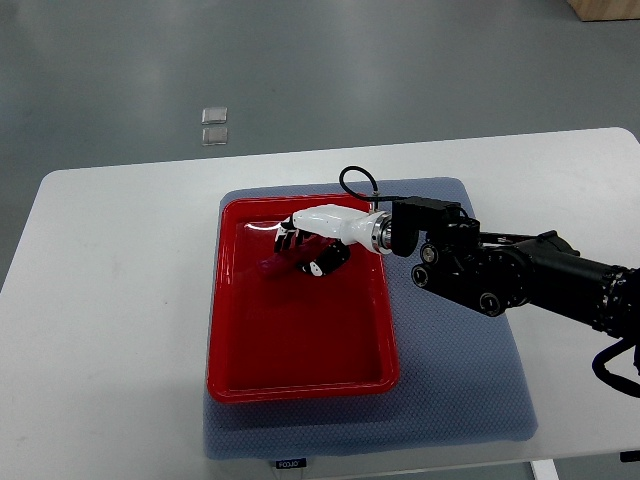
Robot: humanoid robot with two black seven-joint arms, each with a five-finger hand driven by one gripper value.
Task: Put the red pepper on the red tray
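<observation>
The right hand [312,240], reaching in over the red tray [300,385] near its far rim, has its fingers curled around the red pepper [274,266], while most of the tray floor toward the near edge lies open

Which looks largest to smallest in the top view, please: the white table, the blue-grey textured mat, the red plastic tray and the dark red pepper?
1. White table
2. Blue-grey textured mat
3. Red plastic tray
4. Dark red pepper, partly hidden under the right hand, so only its visible part is judged.
</observation>
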